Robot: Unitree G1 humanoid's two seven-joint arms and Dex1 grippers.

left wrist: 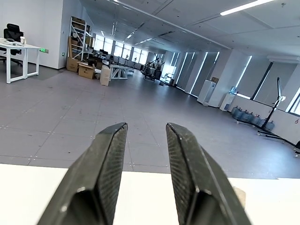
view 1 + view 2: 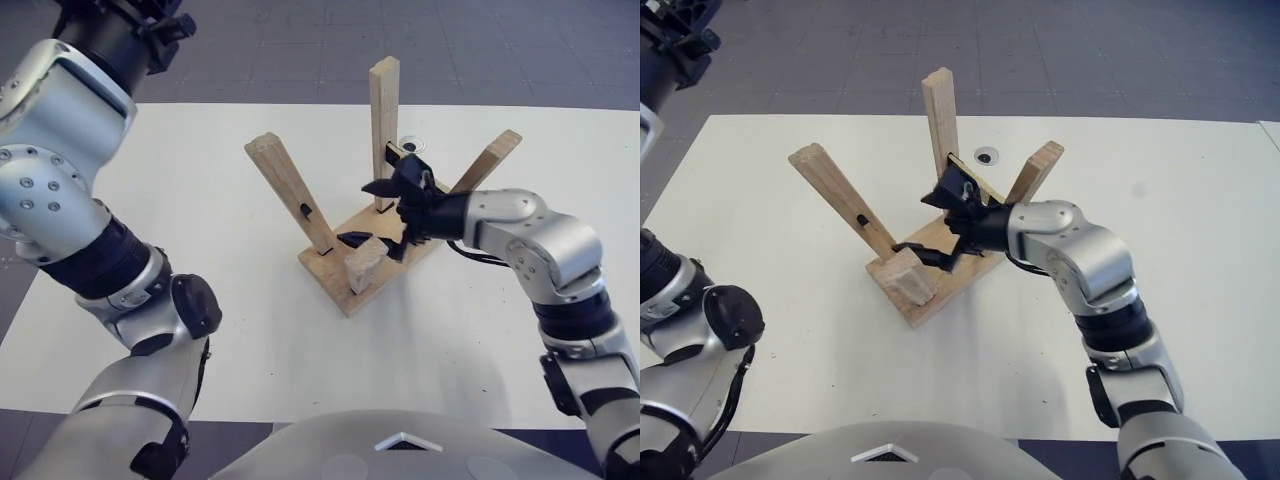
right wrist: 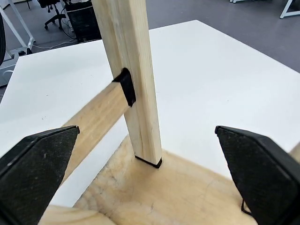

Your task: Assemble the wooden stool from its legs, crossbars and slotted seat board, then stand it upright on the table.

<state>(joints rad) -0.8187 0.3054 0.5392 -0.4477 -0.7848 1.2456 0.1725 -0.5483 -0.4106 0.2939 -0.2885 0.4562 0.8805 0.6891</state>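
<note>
The wooden stool lies upside down, its seat board (image 2: pixel 328 266) flat on the white table (image 2: pixel 180 210). Legs stick up from it: a tilted left leg (image 2: pixel 288 188), an upright far leg (image 2: pixel 384 120), a right leg (image 2: pixel 488 158) and a near leg (image 2: pixel 365 266). A crossbar (image 3: pixel 93 117) sits in a black slot of the far leg (image 3: pixel 136 70). My right gripper (image 2: pixel 370 214) hangs open between the legs, just above the board, with nothing in it. My left gripper (image 1: pixel 145 129) is open and empty, raised beyond the table's far left edge.
A small round grommet (image 2: pixel 986 155) is set into the table behind the stool. Wide bare table lies left and right of the stool. Grey floor runs beyond the far edge.
</note>
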